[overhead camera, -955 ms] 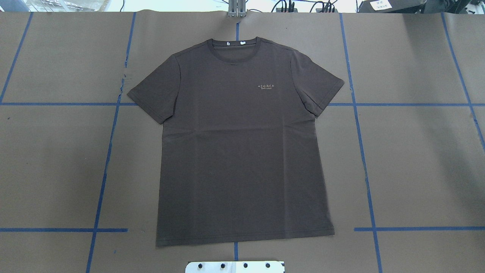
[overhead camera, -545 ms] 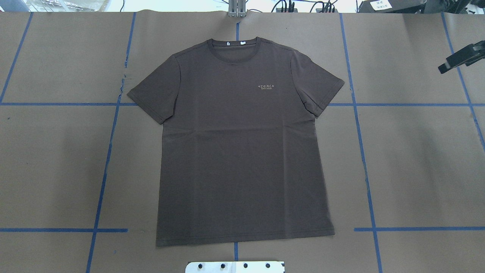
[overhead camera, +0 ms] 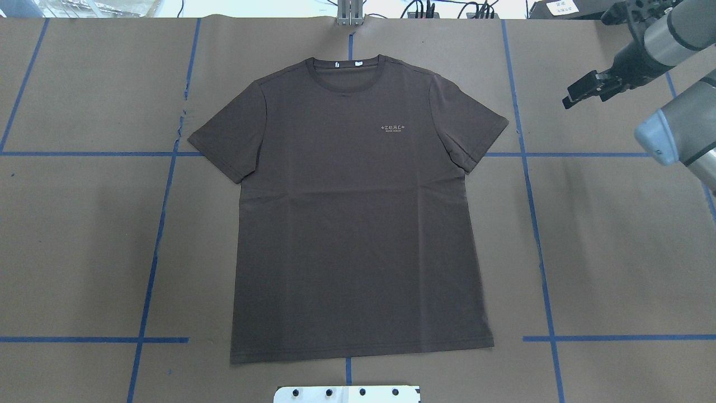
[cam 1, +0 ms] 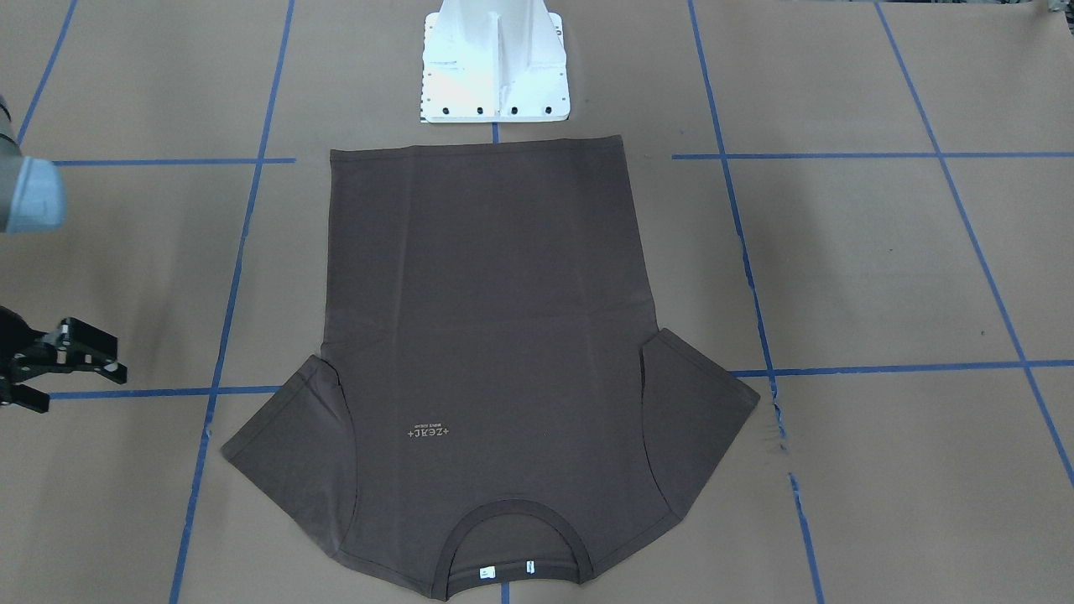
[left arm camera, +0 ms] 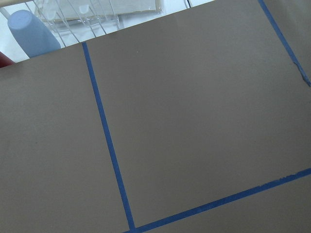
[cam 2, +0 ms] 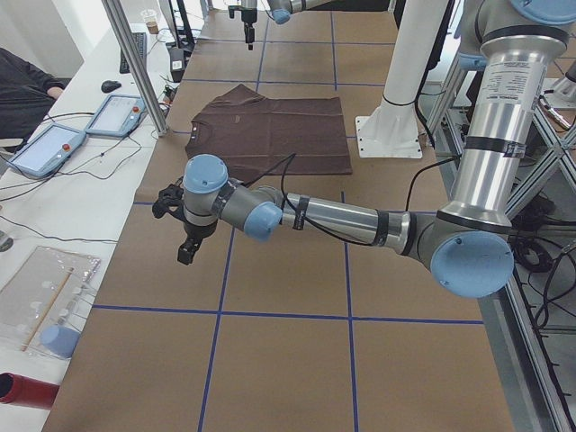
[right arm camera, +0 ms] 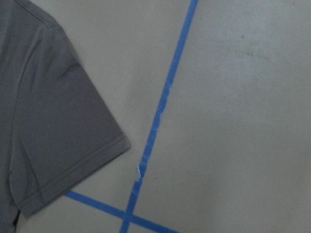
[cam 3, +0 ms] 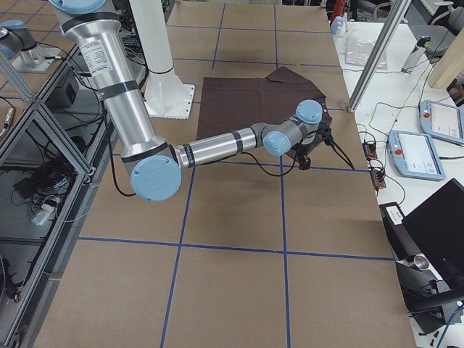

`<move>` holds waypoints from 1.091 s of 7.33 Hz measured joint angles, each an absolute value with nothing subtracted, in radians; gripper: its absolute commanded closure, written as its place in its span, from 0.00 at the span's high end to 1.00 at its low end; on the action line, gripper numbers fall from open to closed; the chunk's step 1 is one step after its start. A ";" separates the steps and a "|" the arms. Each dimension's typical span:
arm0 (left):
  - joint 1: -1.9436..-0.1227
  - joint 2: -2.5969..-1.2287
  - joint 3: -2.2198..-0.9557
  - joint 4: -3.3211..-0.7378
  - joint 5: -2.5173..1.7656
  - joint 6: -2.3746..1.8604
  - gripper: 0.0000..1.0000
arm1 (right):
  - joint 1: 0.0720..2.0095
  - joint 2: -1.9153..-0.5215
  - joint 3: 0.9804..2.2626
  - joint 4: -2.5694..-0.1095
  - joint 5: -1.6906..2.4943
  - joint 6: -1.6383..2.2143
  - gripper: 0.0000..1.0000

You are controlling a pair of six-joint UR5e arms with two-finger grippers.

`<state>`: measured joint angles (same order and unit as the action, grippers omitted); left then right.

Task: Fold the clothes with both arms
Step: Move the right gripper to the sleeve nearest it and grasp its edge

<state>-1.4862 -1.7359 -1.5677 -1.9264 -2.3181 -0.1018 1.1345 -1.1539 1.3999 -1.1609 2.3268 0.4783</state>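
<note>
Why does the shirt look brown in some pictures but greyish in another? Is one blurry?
Right wrist view: soft and grainy, the T-shirt sleeve washed towards grey. Overhead view: sharp and evenly lit, the T-shirt dark brown, but the strip beyond the table is blown out white. Front-facing view: the white pedestal glares.

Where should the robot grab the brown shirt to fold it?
Probably at the sleeve hems, coming in sideways from outside, low over the table. The T-shirt lies flat and spread, so only its outer edges offer a lip to pinch.
</note>
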 measured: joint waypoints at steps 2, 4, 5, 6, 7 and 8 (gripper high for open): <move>-1.484 -1.737 -1.561 -1.950 -2.318 -0.113 1.00 | 1.082 -1.025 1.226 -1.083 2.295 0.542 1.00; -1.483 -1.740 -1.558 -1.954 -2.318 -0.115 1.00 | 1.018 -0.962 1.155 -1.052 2.207 0.605 0.99; -1.483 -1.741 -1.558 -1.954 -2.318 -0.114 1.00 | 0.989 -0.934 1.126 -1.048 2.181 0.633 0.99; -1.483 -1.743 -1.557 -1.954 -2.318 -0.114 1.00 | 0.972 -0.913 1.094 -1.047 2.166 0.649 0.98; -1.483 -1.743 -1.557 -1.954 -2.318 -0.114 1.00 | 0.964 -0.903 1.069 -1.046 2.158 0.656 0.98; -1.483 -1.744 -1.558 -1.954 -2.318 -0.114 1.00 | 0.962 -0.901 1.049 -1.046 2.153 0.658 0.96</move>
